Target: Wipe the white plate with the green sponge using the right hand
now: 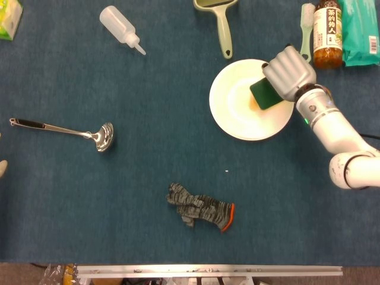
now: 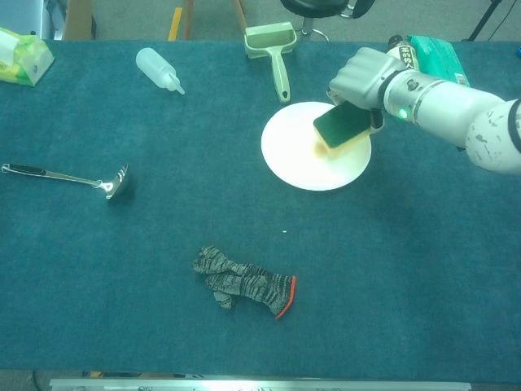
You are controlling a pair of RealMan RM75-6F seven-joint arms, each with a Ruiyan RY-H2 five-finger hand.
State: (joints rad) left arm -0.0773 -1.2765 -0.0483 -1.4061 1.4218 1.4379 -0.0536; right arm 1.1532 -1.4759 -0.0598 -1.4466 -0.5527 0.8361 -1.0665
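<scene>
On the right side of the blue table (image 1: pixel 119 196), the right hand (image 1: pixel 289 72) grips the sponge (image 1: pixel 268 94), green face up, yellow underside toward the plate (image 1: pixel 234 104). The sponge sits over the plate's right-hand part, near the rim, and in the chest view its yellow edge (image 2: pixel 335 147) meets the white surface. The fingers (image 2: pixel 358 77) wrap over the sponge's far end, with the white forearm running off toward the right edge.

Just beyond the plate lies a pale green brush (image 1: pixel 220 21), handle pointing toward the plate. A small white brush (image 1: pixel 306 29), a brown bottle (image 1: pixel 328 32) and a teal packet (image 1: pixel 361 32) stand close together at the far right. A squeeze bottle (image 1: pixel 120 28) lies at the far left-centre, and a green packet (image 2: pixel 23 55) sits in the far left corner. A ladle (image 1: pixel 65 132) lies on the left, bowl toward the middle. A grey glove (image 1: pixel 199 206) with an orange cuff lies crumpled near the front edge.

The left hand is barely in view: only a pale sliver (image 1: pixel 3 167) shows at the left edge of the head view, and I cannot tell how its fingers lie.
</scene>
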